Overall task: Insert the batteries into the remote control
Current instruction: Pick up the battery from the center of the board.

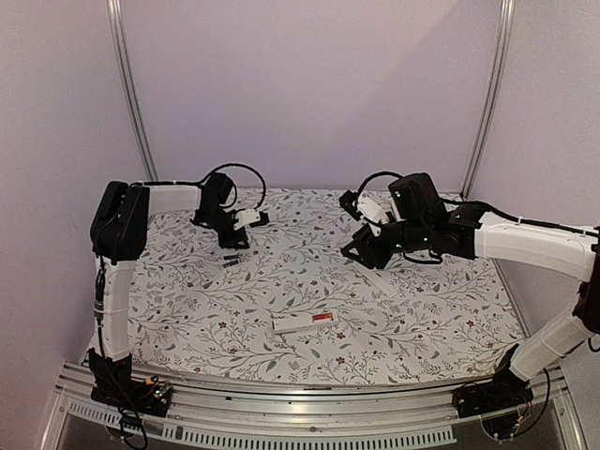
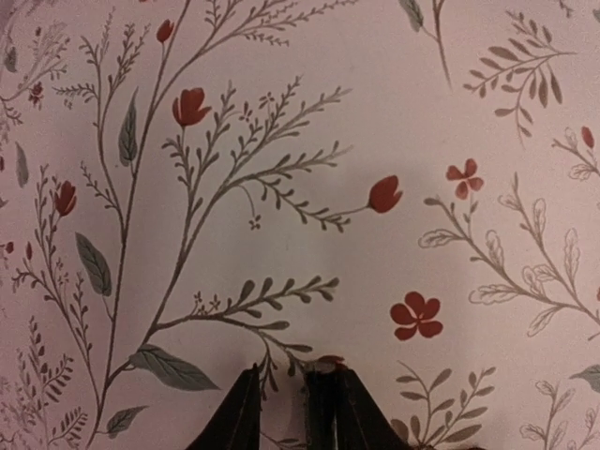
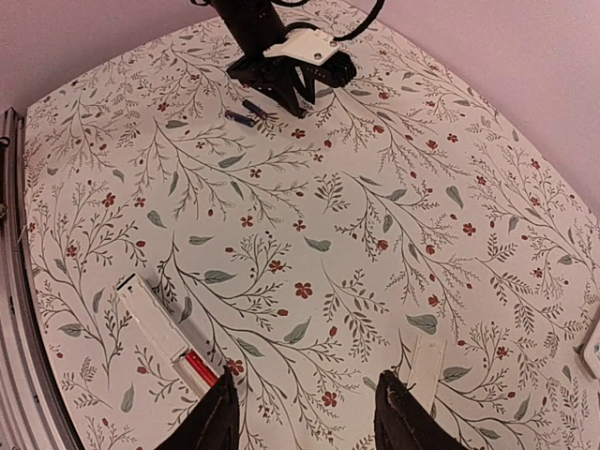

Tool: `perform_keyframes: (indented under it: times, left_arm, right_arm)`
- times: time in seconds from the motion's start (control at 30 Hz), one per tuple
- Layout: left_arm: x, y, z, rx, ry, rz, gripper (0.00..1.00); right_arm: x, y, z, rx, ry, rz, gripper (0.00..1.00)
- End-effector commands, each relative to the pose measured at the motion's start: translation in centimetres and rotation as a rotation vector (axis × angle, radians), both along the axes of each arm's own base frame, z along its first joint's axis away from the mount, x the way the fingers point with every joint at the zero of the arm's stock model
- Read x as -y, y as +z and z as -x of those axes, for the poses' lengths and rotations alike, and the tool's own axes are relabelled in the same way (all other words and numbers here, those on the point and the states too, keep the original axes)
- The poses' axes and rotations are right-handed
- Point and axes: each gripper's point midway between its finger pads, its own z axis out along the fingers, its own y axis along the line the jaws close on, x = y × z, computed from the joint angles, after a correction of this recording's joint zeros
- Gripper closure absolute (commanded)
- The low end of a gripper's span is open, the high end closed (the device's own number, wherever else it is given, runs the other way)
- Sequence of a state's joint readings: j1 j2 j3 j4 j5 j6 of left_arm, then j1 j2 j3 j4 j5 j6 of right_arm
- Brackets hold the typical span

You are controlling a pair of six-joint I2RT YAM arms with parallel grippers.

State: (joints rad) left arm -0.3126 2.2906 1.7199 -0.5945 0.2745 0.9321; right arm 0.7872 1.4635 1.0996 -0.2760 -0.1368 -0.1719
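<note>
The left wrist view shows only the tips of the left gripper (image 2: 286,398), cut off by the bottom edge. They stand a narrow slit apart over the floral tablecloth (image 2: 375,112), with only cloth showing between them and nothing visibly held. A dark bit against the inner face of the right-hand finger is too dim to name. The batteries (image 1: 232,260) do not appear in that view. From above they are two tiny dark slivers lying side by side on the far left of the table, just on the near side of the left gripper and not touching it. Their red and black colouring is too small to make out there or from the right wrist. The right gripper (image 3: 314,417) hangs above the cloth with its fingers spread wide and nothing between them, and only their tips are in frame. The white remote control (image 1: 305,322) lies flat near the front middle of the table, well apart from the batteries. It has a red patch at one end, and whether that is a seated cell or a marking cannot be told. Any print on it is too small to read. A white flat strip (image 3: 422,366) lies on the cloth to the right, apart from the remote. A further white corner (image 3: 592,349) is cut off by the right edge of the right wrist view.
</note>
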Motion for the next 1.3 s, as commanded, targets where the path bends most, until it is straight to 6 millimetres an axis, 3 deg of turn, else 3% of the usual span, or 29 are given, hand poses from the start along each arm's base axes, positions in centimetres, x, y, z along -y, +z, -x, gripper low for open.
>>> perform_keyframes:
  times: [0.0,0.27,0.6,0.67,0.87,0.97,1.1,1.27]
  left_arm:
    - [-2.2,-1.7,-0.4,-0.021,0.091,-0.04,0.71]
    - [-3.7,-1.1,-0.3,-0.027,0.173,-0.035,0.66]
    - [-4.7,-1.2,-0.1,-0.051,0.227,-0.02,0.68]
    - [-4.5,-1.0,0.0,-0.05,0.221,-0.011,0.71]
    - [-4.2,-0.2,0.0,-0.048,0.221,0.013,1.0]
    - [-3.7,1.9,-0.9,-0.002,0.239,0.056,1.0]
    - [-2.4,6.7,-1.9,0.076,0.253,0.168,1.0]
    - [-0.6,12.7,-0.8,0.164,0.23,0.301,1.0]
  right_arm:
    - [0.1,0.2,0.1,0.003,-0.006,0.003,0.52]
    - [0.0,0.2,0.1,0.0,-0.001,0.001,0.52]
    - [0.2,0.5,0.2,0.001,-0.007,-0.006,0.52]
    - [0.2,0.5,0.2,0.003,-0.009,-0.006,0.52]
    - [0.2,0.8,0.2,0.003,-0.012,-0.013,0.51]
    - [0.2,1.1,0.1,0.007,-0.017,-0.02,0.52]
    - [0.2,1.5,-0.1,0.011,-0.033,-0.031,0.51]
    - [0.3,2.2,-0.4,0.023,-0.059,-0.052,0.51]
